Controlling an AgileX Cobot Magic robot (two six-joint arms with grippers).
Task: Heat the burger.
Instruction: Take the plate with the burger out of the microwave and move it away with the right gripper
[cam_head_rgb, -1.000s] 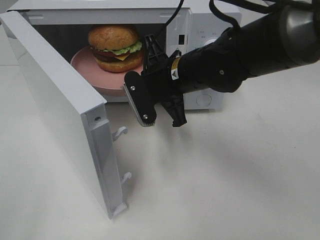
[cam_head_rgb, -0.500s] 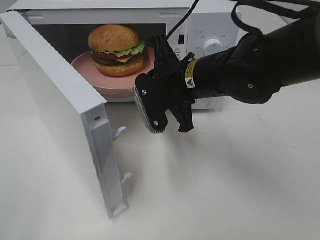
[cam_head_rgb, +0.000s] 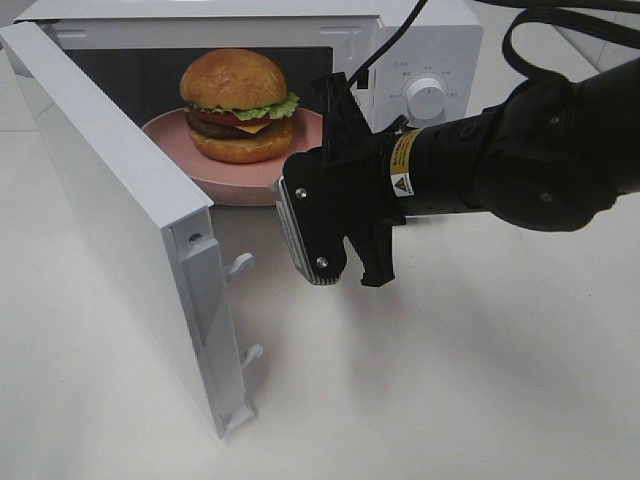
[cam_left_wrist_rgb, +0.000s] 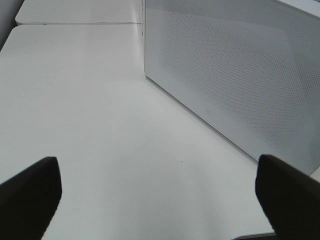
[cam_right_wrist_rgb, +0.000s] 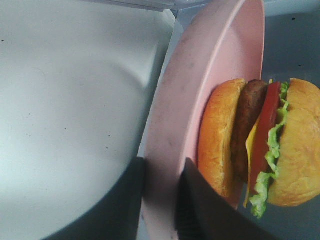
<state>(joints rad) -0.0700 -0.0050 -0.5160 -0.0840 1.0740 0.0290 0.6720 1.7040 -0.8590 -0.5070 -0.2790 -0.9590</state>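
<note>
Drawn back toward lower right, the right end effector (cam_head_rgb: 340, 270), narrowly parted, grips the pink plate (cam_head_rgb: 215, 175); the soft, light burger (cam_head_rgb: 240, 105) rides best carried so.

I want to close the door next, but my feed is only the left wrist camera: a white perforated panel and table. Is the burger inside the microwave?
Observer: Yes. The burger sits on a pink plate inside the microwave.
Operator: Is that panel the door?
Observer: Yes. The door stands wide open on the left of the high view.
Operator: Is the right arm out of the way?
Observer: No. The right gripper is in front of the opening. In its wrist view the plate's rim shows between its fingers; I cannot tell whether they clamp it.
</note>
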